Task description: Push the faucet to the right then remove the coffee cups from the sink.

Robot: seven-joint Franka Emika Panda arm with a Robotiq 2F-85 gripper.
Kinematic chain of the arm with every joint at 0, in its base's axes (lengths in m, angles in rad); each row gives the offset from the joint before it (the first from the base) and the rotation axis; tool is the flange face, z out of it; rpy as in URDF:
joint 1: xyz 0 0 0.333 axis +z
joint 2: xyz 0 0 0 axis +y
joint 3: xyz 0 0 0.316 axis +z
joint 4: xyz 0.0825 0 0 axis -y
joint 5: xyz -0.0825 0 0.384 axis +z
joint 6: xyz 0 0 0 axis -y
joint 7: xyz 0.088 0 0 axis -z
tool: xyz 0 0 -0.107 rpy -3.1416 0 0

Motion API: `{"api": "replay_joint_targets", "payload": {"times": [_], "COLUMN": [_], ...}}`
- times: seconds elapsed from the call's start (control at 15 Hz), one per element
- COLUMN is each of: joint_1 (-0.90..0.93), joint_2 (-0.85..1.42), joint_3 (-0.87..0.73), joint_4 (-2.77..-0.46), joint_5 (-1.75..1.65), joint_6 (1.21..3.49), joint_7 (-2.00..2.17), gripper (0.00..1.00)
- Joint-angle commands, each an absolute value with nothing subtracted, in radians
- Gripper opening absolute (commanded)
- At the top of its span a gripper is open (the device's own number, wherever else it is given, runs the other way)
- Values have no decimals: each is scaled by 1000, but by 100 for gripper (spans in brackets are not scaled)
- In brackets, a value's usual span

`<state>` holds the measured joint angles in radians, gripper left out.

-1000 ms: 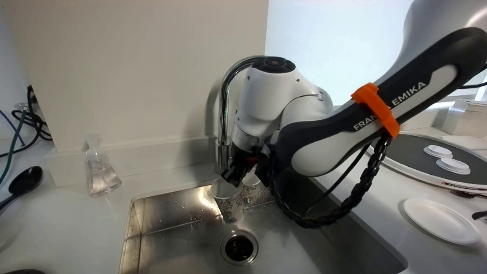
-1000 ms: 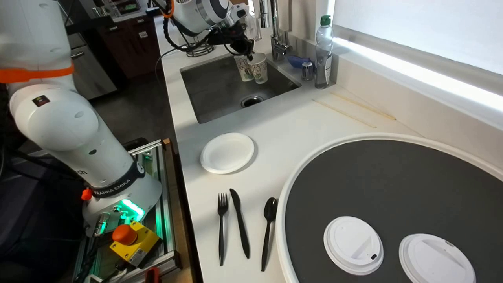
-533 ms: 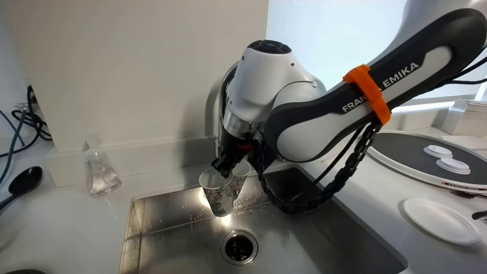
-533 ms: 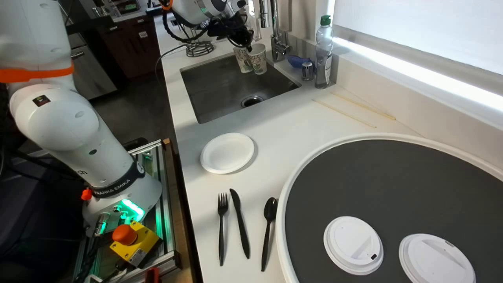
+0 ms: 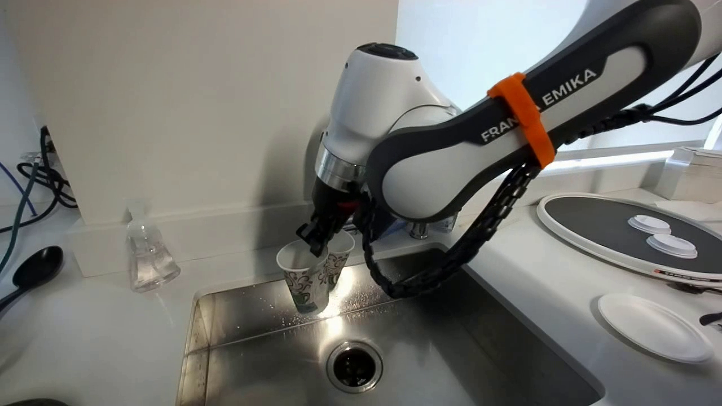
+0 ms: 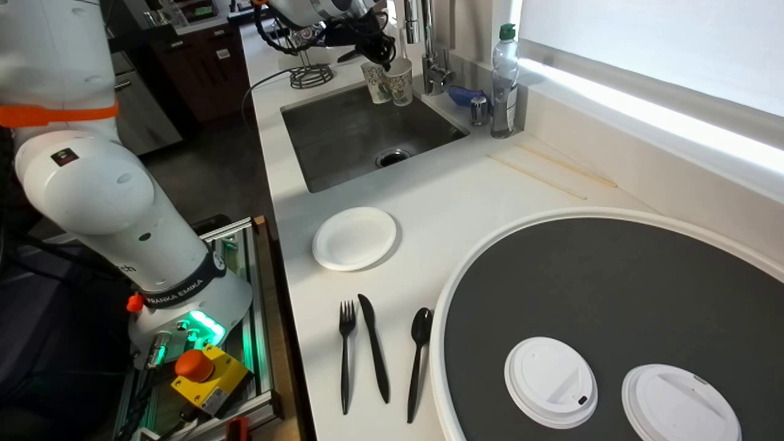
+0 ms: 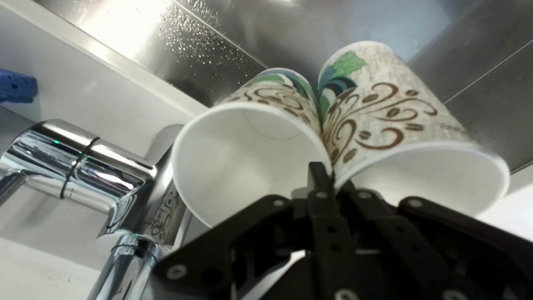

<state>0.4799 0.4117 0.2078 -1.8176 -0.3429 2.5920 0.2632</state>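
Two white paper coffee cups with brown swirls, the left cup (image 7: 245, 146) and the right cup (image 7: 387, 104), hang side by side, touching, in the wrist view. My gripper (image 7: 331, 181) is shut on their adjoining rims, one finger inside each cup. In both exterior views the pair, nearer cup (image 5: 304, 287) and farther cup (image 5: 340, 254), is tilted a little and raised at the back of the steel sink (image 5: 265, 361). The chrome faucet (image 6: 432, 73) rises right behind the cups; its base (image 7: 137, 196) shows beside the left cup, and my arm hides most of it in an exterior view.
Beside the faucet lie a blue sponge (image 6: 462, 95) and a soap bottle (image 6: 505, 92). On the counter are a wire rack (image 6: 311, 76), a white plate (image 6: 355, 239), black cutlery (image 6: 375, 349) and a round dark tray (image 6: 588, 282) with two lids. A clear bottle (image 5: 149, 256) stands near the sink.
Gripper and both cups have risen together and shifted away from the drain, leftward in an exterior view. The grip on the rims has stayed the same.
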Motion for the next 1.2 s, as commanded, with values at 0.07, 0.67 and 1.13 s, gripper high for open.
{"api": "replay_joint_targets", "payload": {"times": [0.07, 0.67, 1.13], "joint_1": [487, 499, 533], "joint_2": [459, 470, 530], "joint_3": [220, 208, 195], "joint_4": [-1720, -1698, -1592], "joint_5": [-294, -308, -316], "joint_6": [2521, 2538, 2515], "joint_7": [213, 231, 255], "gripper": [1, 5, 1]}}
